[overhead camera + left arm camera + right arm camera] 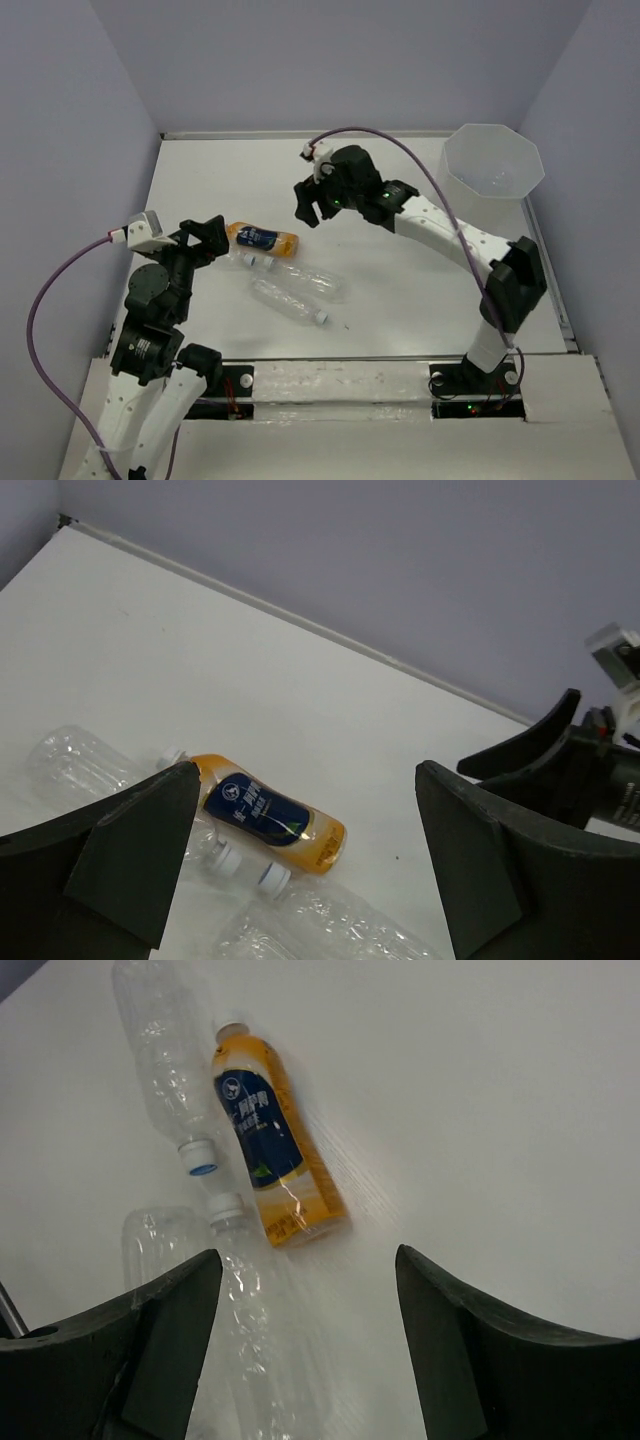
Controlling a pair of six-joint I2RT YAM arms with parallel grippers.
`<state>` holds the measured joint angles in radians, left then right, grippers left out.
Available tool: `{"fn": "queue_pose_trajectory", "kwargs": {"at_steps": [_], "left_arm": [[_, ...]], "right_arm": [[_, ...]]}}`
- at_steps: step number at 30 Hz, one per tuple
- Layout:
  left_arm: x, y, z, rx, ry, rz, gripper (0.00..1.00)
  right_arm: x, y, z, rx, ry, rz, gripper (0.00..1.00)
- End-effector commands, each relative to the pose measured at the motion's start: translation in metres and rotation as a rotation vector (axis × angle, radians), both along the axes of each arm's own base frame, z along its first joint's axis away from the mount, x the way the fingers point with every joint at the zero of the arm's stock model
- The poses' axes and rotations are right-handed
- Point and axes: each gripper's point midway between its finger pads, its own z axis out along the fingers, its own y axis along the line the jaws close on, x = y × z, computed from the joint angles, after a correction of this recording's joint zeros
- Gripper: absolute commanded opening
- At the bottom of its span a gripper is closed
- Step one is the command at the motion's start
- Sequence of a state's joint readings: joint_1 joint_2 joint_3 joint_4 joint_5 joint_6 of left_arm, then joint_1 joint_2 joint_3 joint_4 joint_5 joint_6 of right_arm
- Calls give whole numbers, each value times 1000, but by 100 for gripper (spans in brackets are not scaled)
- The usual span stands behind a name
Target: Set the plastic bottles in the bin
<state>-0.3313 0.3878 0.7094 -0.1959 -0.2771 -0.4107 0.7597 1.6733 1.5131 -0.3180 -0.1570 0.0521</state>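
Observation:
Four plastic bottles lie together left of the table's middle. They are an orange-filled one with a dark blue label (pixel 262 239) (pixel 265 815) (pixel 270 1150) and three clear crinkled ones (pixel 300 276) (pixel 287 301). The tall translucent white bin (pixel 493 165) stands at the far right corner. My left gripper (pixel 208 235) (pixel 305 780) hovers just left of the bottles, open and holding nothing. My right gripper (pixel 312 210) (pixel 307 1255) hangs above the table, up and to the right of the orange bottle. It is open and holds nothing.
Purple-grey walls close in the white table (pixel 400 300) on three sides. A purple cable (pixel 400 150) arcs from the right wrist over the table toward the bin. The right arm's forearm (pixel 450 235) stretches across the table's right half.

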Motion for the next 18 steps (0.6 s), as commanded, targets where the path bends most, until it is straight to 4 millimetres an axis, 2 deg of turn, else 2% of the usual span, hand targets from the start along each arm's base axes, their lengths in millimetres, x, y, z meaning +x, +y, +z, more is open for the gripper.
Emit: {"fn": "queue_pose_trajectory", "kwargs": {"at_steps": [1, 2, 3, 4, 5, 6, 7, 8, 9, 10, 11, 12, 13, 14, 15, 16, 17, 18], "left_arm": [[-5, 24, 17, -80, -43, 131, 99], [-7, 26, 19, -85, -49, 141, 99], [-8, 29, 21, -91, -62, 155, 99], [-10, 31, 23, -94, -75, 161, 99], [-15, 34, 27, -103, -100, 166, 99], [-16, 34, 28, -104, -111, 167, 99], [-17, 35, 30, -105, -122, 167, 99], [-17, 35, 31, -102, -124, 166, 99], [-16, 35, 30, -94, -122, 165, 99], [-15, 34, 30, -89, -119, 162, 99], [-14, 33, 28, -83, -114, 161, 99], [-13, 32, 28, -77, -113, 152, 99], [-13, 31, 27, -73, -111, 148, 99], [-13, 30, 29, -75, -115, 144, 99], [-13, 30, 30, -76, -118, 140, 99], [-14, 28, 31, -77, -123, 131, 99], [-14, 27, 31, -76, -124, 124, 99], [-14, 27, 32, -77, -127, 120, 99]], "right_arm": [[-3, 69, 1, 4, -65, 244, 80], [2, 74, -8, -15, -55, 249, 81], [7, 90, -18, -28, -53, 266, 83], [13, 95, -23, -48, -63, 273, 85], [11, 104, -27, -63, -69, 289, 88], [11, 116, -15, -53, -98, 304, 90], [18, 124, -36, -86, -92, 322, 92], [14, 132, -42, -100, -93, 346, 93], [14, 142, -34, -88, -123, 361, 93], [16, 144, -50, -107, -110, 370, 93], [18, 149, -46, -97, -117, 380, 93], [21, 153, -68, -121, -93, 382, 93], [27, 156, -63, -121, -112, 374, 92], [29, 157, -70, -133, -105, 372, 90], [30, 160, -86, -149, -87, 380, 88], [30, 164, -81, -139, -89, 392, 85], [30, 166, -87, -139, -76, 397, 85], [30, 169, -102, -150, -54, 405, 85]]}}
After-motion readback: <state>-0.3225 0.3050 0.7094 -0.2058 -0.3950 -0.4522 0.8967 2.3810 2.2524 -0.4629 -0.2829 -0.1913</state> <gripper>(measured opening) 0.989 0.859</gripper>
